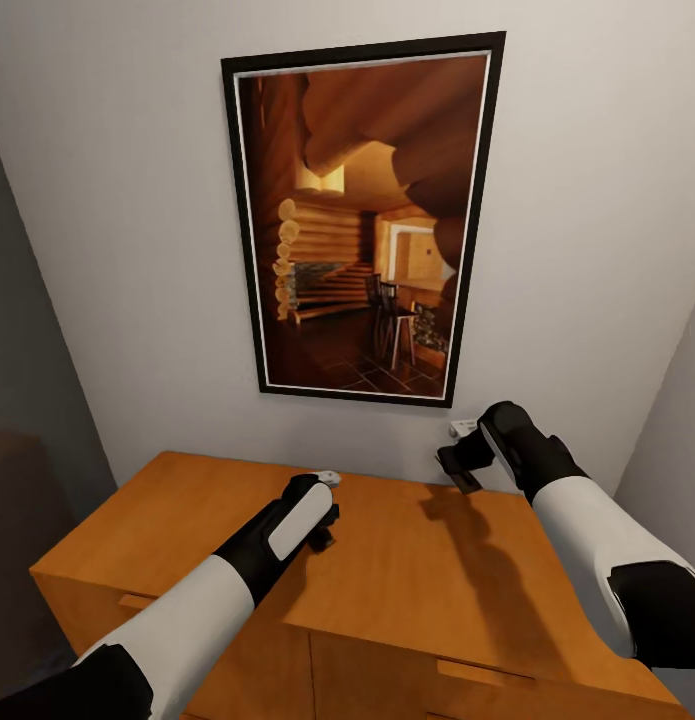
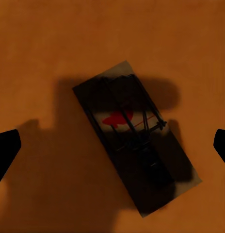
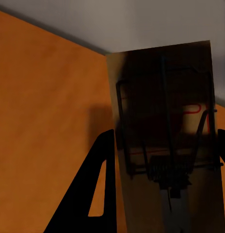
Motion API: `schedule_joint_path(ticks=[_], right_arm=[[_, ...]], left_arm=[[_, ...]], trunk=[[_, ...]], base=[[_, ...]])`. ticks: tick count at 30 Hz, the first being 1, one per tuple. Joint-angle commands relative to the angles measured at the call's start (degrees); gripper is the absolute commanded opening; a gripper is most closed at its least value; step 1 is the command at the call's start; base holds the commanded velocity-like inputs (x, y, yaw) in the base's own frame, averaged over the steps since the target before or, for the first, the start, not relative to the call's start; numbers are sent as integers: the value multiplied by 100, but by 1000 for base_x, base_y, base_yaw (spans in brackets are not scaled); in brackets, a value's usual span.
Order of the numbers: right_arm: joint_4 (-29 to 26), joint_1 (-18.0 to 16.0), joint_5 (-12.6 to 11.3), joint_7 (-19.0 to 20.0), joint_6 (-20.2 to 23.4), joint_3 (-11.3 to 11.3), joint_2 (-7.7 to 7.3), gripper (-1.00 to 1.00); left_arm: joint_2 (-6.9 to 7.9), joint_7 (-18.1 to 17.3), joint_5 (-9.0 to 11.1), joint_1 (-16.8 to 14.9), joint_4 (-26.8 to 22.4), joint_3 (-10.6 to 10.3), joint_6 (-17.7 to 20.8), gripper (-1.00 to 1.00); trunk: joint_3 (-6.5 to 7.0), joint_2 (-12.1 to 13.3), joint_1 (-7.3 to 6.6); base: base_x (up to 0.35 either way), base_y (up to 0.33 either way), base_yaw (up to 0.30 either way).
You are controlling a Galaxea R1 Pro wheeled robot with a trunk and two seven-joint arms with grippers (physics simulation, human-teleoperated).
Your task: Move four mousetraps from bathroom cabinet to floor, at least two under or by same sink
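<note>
Your right gripper point(image 3: 161, 160) already pinches one light, stiff mousetrap point(image 3: 166, 121) by its edges, so close the wide-open left gripper point(image 2: 112, 145) across the other mousetrap's point(image 2: 134, 133) board edges.

Mousetrap held between fingers
The mousetrap point(image 3: 166, 141) sits between dark fingers point(image 3: 95, 194), above the orange cabinet point(image 3: 44, 121), grey wall point(image 3: 117, 19) behind.

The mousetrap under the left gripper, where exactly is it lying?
In the left wrist view the mousetrap lies flat on the cabinet top, slanted between the open left gripper, untouched.
</note>
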Motion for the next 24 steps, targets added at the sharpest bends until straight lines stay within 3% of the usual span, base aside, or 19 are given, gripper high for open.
schedule_joint_path(ticks=[1, 24], right_arm=[[-7, -5, 53, 56, 13, 23, -6, -100], [-9, -5, 59, 52, 13, 23, -6, -100]], left_arm=[[0, 42, 30, -7, -5, -11, 18, 100], [0, 34, 22, -7, -29, -21, 16, 100]], trunk=[[-9, -6, 1], [-9, -6, 1]], base=[[0, 0, 0], [0, 0, 0]])
